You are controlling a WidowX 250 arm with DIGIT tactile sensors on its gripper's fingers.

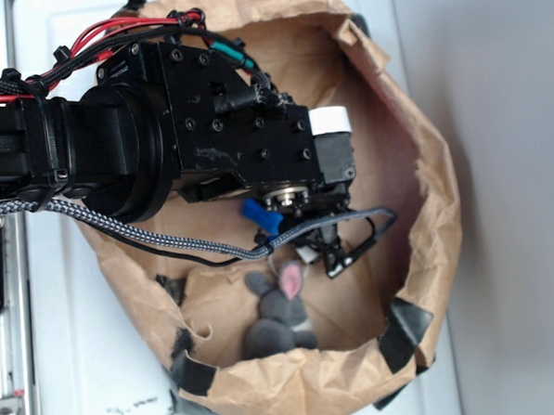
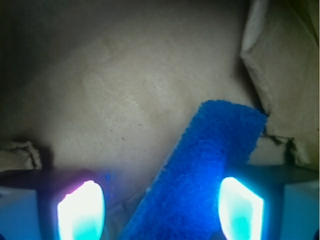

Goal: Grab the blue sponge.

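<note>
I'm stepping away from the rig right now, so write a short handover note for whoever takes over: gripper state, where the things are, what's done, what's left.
Gripper: open, down inside the paper-lined bin, fingers on either side of the blue sponge.
Sponge: lies diagonally on the bin floor between the fingers, closer to the one on the right of the wrist view; not clamped yet.
Plush mouse: on the bin floor beside the gripper, untouched.
Done: approach and lining up.
Left: close on the sponge, then probably lift it.
</note>
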